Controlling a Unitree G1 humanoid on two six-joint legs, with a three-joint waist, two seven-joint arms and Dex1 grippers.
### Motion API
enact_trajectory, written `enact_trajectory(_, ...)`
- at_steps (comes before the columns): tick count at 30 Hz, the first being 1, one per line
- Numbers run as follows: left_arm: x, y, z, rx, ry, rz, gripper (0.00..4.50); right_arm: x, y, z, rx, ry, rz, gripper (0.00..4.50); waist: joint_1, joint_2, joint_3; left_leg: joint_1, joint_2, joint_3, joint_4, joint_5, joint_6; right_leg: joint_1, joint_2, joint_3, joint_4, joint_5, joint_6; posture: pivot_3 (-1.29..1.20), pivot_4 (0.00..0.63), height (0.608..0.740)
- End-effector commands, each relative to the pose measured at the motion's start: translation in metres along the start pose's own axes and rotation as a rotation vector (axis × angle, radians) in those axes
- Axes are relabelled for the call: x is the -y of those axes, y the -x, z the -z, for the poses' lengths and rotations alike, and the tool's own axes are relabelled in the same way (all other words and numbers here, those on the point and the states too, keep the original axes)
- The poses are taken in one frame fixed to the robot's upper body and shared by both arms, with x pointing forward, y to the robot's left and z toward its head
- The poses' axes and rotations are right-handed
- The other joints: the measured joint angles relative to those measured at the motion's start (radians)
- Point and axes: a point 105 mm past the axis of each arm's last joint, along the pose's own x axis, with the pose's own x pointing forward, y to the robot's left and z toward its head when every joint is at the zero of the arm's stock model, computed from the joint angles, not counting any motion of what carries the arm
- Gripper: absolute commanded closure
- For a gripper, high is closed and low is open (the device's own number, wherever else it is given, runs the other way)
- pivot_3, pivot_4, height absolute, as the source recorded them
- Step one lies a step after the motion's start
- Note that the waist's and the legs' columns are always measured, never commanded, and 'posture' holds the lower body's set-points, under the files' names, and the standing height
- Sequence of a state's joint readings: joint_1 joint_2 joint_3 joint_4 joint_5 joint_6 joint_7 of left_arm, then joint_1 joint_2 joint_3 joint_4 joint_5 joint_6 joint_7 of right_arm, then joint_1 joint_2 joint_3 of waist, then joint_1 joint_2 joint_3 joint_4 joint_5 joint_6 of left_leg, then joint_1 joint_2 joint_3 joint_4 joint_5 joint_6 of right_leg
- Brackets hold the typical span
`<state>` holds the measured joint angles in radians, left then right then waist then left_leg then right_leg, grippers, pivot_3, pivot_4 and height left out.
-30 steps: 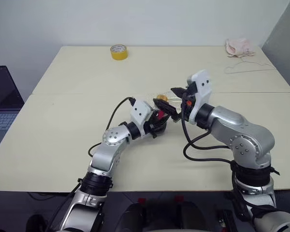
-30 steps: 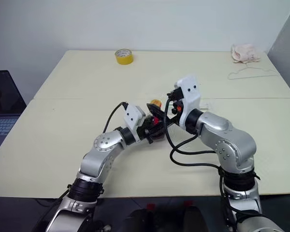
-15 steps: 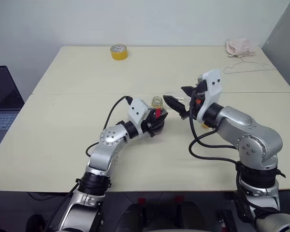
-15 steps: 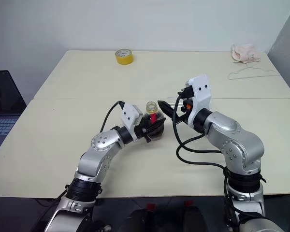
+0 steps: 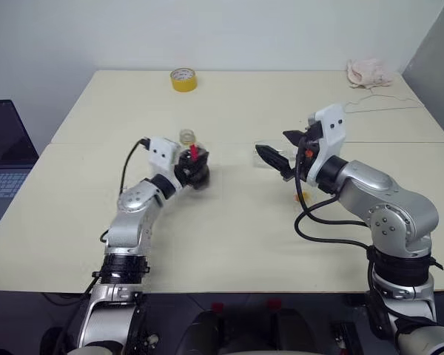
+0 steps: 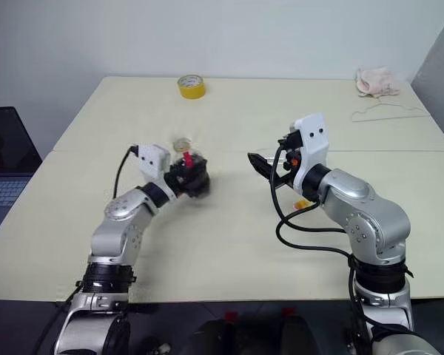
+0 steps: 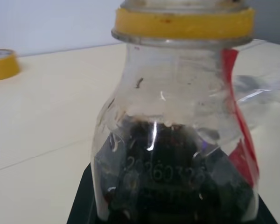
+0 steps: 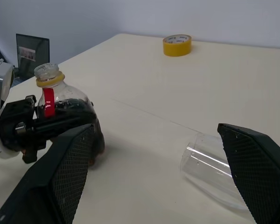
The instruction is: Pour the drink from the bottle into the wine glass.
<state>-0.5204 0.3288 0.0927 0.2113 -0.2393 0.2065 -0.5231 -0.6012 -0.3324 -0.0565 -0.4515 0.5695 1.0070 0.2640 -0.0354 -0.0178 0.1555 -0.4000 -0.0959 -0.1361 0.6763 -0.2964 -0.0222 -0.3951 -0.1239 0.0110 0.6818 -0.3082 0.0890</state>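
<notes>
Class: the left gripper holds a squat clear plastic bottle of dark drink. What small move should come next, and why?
Probably ease the open right gripper forward around the clear glass, to grasp and right it. The glass appears to lie on its side, so pouring from the squat clear plastic bottle, upright in the shut left gripper, would likely spill.

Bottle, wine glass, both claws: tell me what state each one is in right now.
Bottle: upright, cap off, gripped.
Drink: inside the bottle, none poured.
Wine glass: empty, apparently lying on its side on the table.
Left claw: shut on the bottle.
Right claw: open, fingers near the glass.
</notes>
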Motion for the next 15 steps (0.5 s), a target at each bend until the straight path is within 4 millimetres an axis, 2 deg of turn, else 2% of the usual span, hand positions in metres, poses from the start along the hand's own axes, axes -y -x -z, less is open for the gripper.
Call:
enact_trajectory(1,-0.023,-0.003,-0.017,0.055,-0.061,-0.114,3.17,-0.002,0.001,-0.014,0.056,0.029,-0.009,0.00,0.000,0.000,0.000,0.000,0.000,0.000,0.000,0.000,0.000,0.000,0.000,0.000,0.000,0.000,0.000,0.00,0.150,0.740)
enact_trajectory(5,-0.047,-0.004,-0.014,0.043,-0.051,-0.233,3.17,-0.004,0.000,-0.012,0.051,0.031,-0.017,0.00,0.001,0.000,0.000,0.000,0.000,0.000,0.000,0.000,0.000,0.000,0.000,0.000,0.000,0.000,0.000,0.00,0.150,0.740)
enact_trajectory(9,-0.068,-0.001,-0.002,0.017,-0.036,-0.332,3.18,-0.005,0.000,-0.011,0.042,0.036,-0.021,0.00,-0.001,0.000,0.000,0.000,0.000,0.000,0.000,0.000,0.000,0.000,0.000,0.000,0.000,0.000,0.000,0.00,0.150,0.740)
enact_trajectory(15,-0.084,0.006,0.008,0.005,-0.036,-0.431,3.18,-0.005,0.000,-0.009,0.033,0.041,-0.024,0.00,-0.011,0.000,0.000,0.000,0.001,0.000,0.000,0.000,0.000,0.000,0.000,0.000,0.001,0.000,0.000,0.00,0.150,0.740)
